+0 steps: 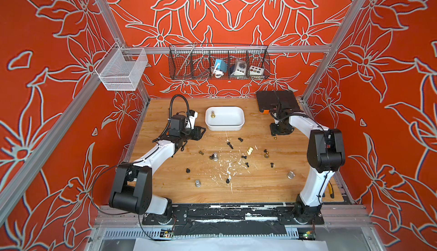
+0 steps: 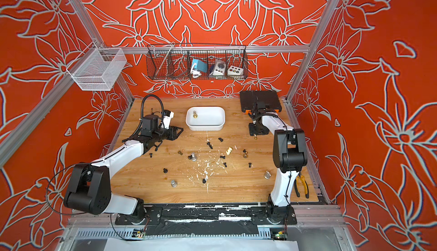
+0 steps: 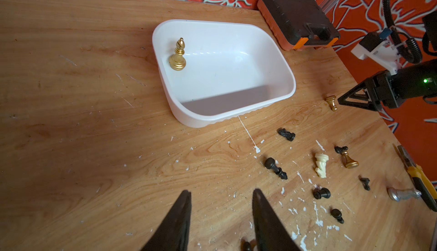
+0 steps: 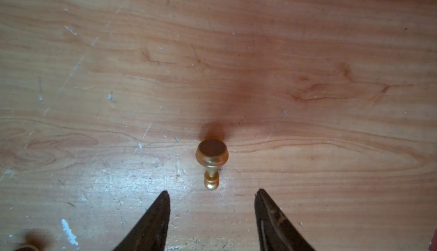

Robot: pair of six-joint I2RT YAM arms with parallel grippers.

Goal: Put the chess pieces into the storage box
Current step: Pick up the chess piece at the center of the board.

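My right gripper (image 4: 212, 191) hangs low over table (image 4: 307, 49), jaws spread, empty. Gold pawn (image 4: 211, 158) lies on its side just beyond tips, head toward me. My read: advance, pinch narrow stem, not round head. My left gripper (image 3: 221, 190) parted, holding nothing. Storage box (image 3: 236, 117) ahead of it, gold bishop (image 3: 177, 56) upright inside. Scratched, paint-flecked wood; orange floral walls (image 1: 236, 13).

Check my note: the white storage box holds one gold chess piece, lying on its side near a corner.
Wrong in one point: the gold chess piece stands upright on its base, as the left wrist view shows. Otherwise right: it is the only piece in the white storage box, near a corner.
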